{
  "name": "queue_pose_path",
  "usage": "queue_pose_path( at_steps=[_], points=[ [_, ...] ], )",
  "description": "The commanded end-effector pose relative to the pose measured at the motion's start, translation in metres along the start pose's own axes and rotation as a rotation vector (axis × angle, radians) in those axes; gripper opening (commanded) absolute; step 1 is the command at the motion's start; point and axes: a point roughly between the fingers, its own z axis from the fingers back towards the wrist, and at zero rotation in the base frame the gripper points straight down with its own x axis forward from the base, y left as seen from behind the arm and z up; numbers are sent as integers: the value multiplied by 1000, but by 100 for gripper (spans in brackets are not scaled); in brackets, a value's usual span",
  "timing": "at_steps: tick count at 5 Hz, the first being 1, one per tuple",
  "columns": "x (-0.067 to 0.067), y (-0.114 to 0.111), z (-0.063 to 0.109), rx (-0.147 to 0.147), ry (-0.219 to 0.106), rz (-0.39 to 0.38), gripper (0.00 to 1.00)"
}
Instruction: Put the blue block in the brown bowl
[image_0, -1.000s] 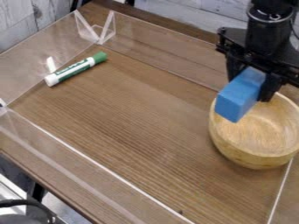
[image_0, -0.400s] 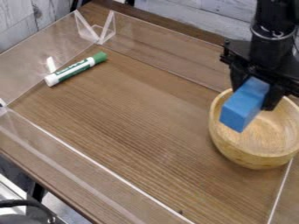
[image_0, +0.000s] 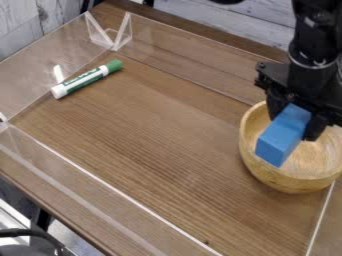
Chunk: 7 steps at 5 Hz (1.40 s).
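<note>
A light-blue block (image_0: 282, 136) hangs in the grip of my black gripper (image_0: 297, 108), whose fingers are shut on its upper end. Block and gripper are over the brown wooden bowl (image_0: 315, 172) at the right edge of the table, with the block's lower end down inside the bowl's left half. Whether the block touches the bowl's floor I cannot tell.
A green-and-white marker (image_0: 87, 78) lies at the far left of the wooden table. A low clear plastic wall (image_0: 110, 36) runs round the table's edges, with a folded corner at the back left.
The gripper with the blue block has moved right and down, from over the bowl's left rim to lower inside the bowl.
</note>
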Motion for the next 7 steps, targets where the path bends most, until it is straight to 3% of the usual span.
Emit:
queue_pose_path(
  at_steps=[1,4,7],
  points=[
    [8,-6,11,-20,-88,-6,0],
    [3,-13,-1,-51,-157,-6,0],
    [-2,-14,-8,-78,-195,-20,0]
  ],
)
